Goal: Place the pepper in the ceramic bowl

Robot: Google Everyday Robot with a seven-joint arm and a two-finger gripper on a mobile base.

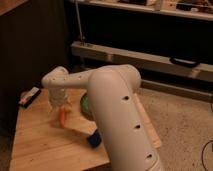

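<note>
gripper [61,106] above light wooden table [40,142], left-centre | free: front-left | blocked: dark green glossy bowl [85,104] just right; blue sponge [93,140] front-right; white arm [117,105] spans right

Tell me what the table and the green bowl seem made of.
The table looks like pale bare wood: faint plank lines show. The bowl, half hidden by the arm, looks like glossy glazed ceramic, though plastic is possible. The gripper hangs over the pepper, beside the bowl.
</note>
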